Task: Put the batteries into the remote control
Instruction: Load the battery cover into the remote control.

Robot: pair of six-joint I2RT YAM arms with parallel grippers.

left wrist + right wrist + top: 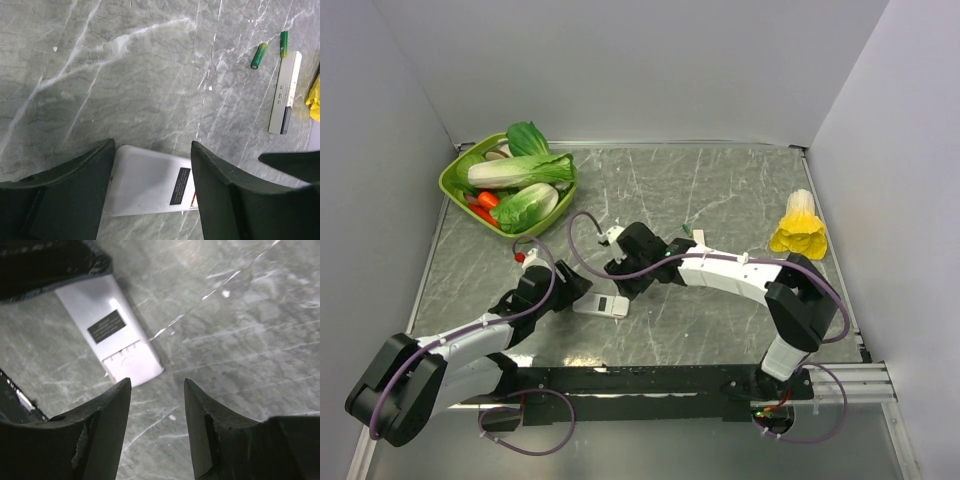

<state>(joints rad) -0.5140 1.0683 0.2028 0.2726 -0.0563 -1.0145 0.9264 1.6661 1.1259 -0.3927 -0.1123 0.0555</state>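
The remote control lies flat on the desk, near the middle and close to the front. Its white back faces up, and you can see the small dark label. The little door for the batteries looks shut, so the job seems to be at the start: getting that door open. The left tool is over one end of the remote control. Its fingers are spread, with the white back showing between them. I cannot tell if they press on it or just hang above it. The right tool is at the other end, by the door. Its fingers are spread with only bare desk between them, so it holds nothing. No battery is in either tool. A small red bit sits on the left arm. It is a part of the arm, not one of the batteries. Next, I think the right tool must come down on the door end and slide the door off, while the left tool keeps the remote control from moving. It should push gently, or the remote control could skid away.
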